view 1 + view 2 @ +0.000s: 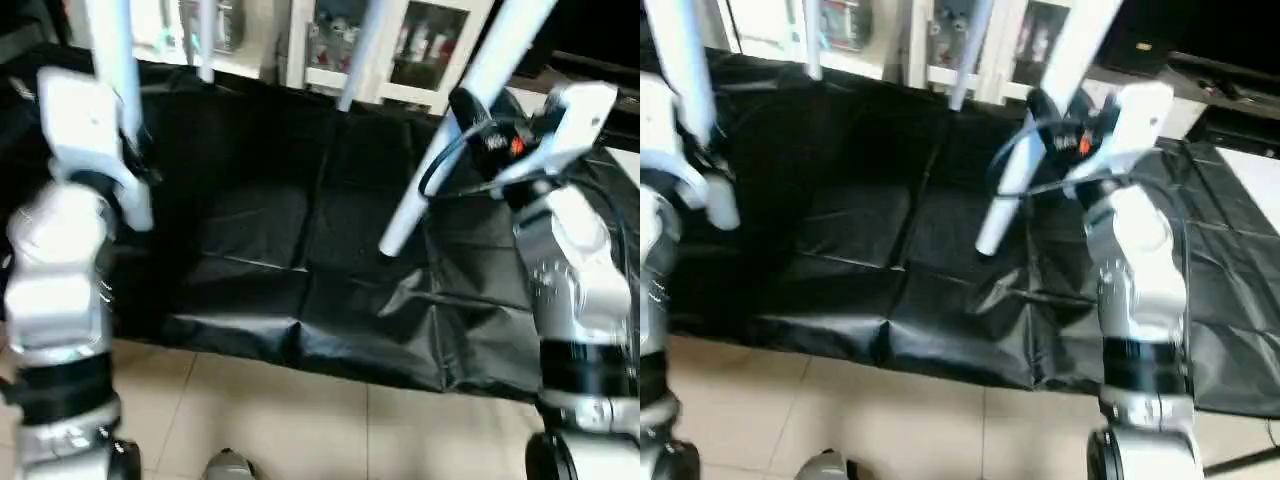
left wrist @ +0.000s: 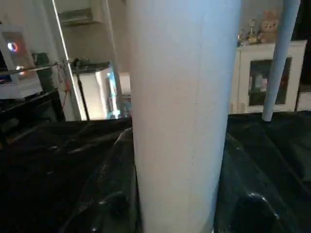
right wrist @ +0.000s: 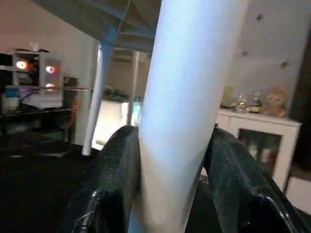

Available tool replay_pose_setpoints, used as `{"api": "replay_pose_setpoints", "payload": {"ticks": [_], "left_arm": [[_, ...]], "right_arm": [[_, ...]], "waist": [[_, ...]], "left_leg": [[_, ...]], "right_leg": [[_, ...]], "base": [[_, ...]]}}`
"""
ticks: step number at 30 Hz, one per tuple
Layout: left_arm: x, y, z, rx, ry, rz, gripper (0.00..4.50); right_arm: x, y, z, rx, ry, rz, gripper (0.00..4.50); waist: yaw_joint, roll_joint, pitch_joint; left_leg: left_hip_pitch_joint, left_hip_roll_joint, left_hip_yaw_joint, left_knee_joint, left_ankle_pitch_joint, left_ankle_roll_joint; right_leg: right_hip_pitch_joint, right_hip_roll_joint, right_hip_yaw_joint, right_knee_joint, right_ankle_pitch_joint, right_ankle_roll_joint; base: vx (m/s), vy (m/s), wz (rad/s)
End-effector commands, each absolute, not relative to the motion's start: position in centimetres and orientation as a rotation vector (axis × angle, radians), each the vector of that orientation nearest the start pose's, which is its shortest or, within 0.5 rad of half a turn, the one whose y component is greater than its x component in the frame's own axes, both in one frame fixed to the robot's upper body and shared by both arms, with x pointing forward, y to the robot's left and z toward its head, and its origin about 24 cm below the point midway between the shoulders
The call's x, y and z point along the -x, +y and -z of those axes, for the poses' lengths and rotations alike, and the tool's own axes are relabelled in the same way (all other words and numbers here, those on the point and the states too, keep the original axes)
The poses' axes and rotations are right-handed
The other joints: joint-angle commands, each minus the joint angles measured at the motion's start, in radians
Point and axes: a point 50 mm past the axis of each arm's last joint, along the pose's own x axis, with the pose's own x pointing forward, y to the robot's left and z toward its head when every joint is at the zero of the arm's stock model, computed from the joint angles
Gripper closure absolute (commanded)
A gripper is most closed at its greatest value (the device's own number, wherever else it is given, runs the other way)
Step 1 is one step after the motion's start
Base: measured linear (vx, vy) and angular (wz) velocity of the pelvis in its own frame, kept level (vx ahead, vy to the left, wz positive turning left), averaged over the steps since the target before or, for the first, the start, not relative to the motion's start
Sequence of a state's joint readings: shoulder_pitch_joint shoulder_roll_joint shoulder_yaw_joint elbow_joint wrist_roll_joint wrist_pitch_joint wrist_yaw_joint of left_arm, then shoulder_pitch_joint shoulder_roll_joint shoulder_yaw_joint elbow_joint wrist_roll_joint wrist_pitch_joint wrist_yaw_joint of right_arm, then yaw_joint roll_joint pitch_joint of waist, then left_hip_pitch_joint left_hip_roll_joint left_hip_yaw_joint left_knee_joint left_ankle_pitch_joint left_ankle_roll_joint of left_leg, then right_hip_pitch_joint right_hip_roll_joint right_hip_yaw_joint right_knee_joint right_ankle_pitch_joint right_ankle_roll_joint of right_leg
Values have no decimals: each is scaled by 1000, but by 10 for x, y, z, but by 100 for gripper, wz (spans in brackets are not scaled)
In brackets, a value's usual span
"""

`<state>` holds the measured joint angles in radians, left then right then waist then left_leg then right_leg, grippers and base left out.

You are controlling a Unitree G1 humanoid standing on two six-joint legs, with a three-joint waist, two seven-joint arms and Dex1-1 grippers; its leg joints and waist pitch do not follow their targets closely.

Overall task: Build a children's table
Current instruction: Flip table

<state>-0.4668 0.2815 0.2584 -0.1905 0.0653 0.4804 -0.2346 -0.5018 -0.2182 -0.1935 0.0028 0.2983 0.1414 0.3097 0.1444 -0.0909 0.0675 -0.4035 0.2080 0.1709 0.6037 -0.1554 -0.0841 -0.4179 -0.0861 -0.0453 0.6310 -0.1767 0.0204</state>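
Observation:
The children's table stands with its legs pointing down. Its ribbed underside (image 3: pixel 92 17) shows overhead in the right wrist view. My left gripper (image 1: pixel 136 152) is shut on one white leg (image 1: pixel 112 50), which stands between its black fingers (image 2: pixel 104 199). My right gripper (image 1: pixel 468 108) is shut on a second leg (image 1: pixel 440 170) that slants down. That leg's free end (image 1: pixel 392 244) hangs just above the black sheet. Two further legs (image 1: pixel 205 40) (image 1: pixel 360 50) stand at the back, with their ends down at the sheet.
A crinkled black sheet (image 1: pixel 260 250) covers the low work surface, and its front edge drops to a tiled floor (image 1: pixel 300 420). A white glass-door cabinet (image 1: pixel 425 50) stands behind. Cables (image 1: pixel 440 165) run along my right wrist.

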Motion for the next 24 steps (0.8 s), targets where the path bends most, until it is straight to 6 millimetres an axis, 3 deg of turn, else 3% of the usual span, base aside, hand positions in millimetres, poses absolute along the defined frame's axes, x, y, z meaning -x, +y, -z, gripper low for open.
{"api": "replay_pose_setpoints", "payload": {"ticks": [1,3,4,9,12,13,14,15,16,17,18,19,21,24], "left_arm": [[-308,199,-203,-285,-293,43,289],[-308,197,-197,-285,-280,39,289],[-307,197,-195,-286,-276,41,289],[-307,195,-182,-286,-261,46,289],[-307,193,-168,-286,-244,43,289],[-307,191,-163,-270,-237,46,289],[-308,191,-160,-263,-231,47,289],[-308,190,-157,-259,-222,49,289],[-310,189,-153,-239,-214,52,289],[-311,189,-151,-230,-208,51,289],[-312,189,-150,-226,-206,50,289],[-312,189,-150,-226,-206,50,289],[-313,190,-147,-238,-199,50,289],[-312,192,-146,-250,-198,48,290]], "right_arm": [[-316,-179,-193,82,-460,-292,279],[-314,-180,-184,121,-445,-284,279],[-313,-181,-181,159,-433,-275,279],[-314,-185,-170,244,-404,-216,279],[-317,-191,-150,272,-348,-144,279],[-318,-190,-143,272,-328,-122,279],[-319,-190,-139,271,-314,-114,279],[-319,-189,-135,265,-302,-104,279],[-319,-187,-127,274,-275,-86,279],[-318,-187,-124,272,-267,-65,279],[-317,-187,-120,264,-260,-51,279],[-317,-187,-120,264,-260,-51,279],[-312,-186,-112,263,-237,-35,279],[-307,-186,-109,267,-241,-16,279]], "waist": [[-15,18,-84],[-17,16,-83],[-20,8,-84],[-26,10,-83],[-35,0,-83],[-39,3,-84],[-41,-8,-84],[-41,-6,-83],[-46,-17,-83],[-45,-16,-80],[-48,-26,-79],[-46,-23,-79],[-48,-29,-79],[-45,-25,-79]], "left_leg": [[33,11,1,-75,-226,-56],[33,12,2,-73,-227,-52],[34,10,4,-72,-220,-45],[32,9,4,-70,-210,-34],[30,10,5,-69,-198,-30],[32,10,5,-70,-211,-31],[32,11,5,-68,-210,-30],[31,11,5,-70,-217,-32],[32,12,3,-71,-223,-36],[36,11,4,-72,-242,-36],[36,12,5,-71,-264,-39],[36,12,4,-72,-270,-40],[38,13,3,-73,-292,-41],[39,14,1,-75,-302,-46]], "right_leg": [[43,-31,25,-63,-119,-104],[41,-33,26,-65,-125,-100],[40,-30,26,-66,-124,-97],[39,-31,28,-68,-140,-93],[38,-30,27,-68,-135,-89],[37,-27,28,-67,-132,-88],[37,-28,27,-69,-131,-87],[36,-28,28,-69,-133,-84],[38,-27,26,-69,-141,-79],[32,-27,27,-72,-166,-74],[32,-28,28,-76,-192,-66],[31,-28,28,-75,-202,-63],[29,-29,29,-78,-222,-54],[27,-30,29,-79,-225,-47]], "base": [[0,0,0],[0,0,0],[0,0,0],[0,0,0],[0,0,0],[0,0,0],[0,0,0],[0,0,0],[0,0,0],[0,0,0],[0,0,0],[0,0,0],[0,0,0],[0,0,0]]}}
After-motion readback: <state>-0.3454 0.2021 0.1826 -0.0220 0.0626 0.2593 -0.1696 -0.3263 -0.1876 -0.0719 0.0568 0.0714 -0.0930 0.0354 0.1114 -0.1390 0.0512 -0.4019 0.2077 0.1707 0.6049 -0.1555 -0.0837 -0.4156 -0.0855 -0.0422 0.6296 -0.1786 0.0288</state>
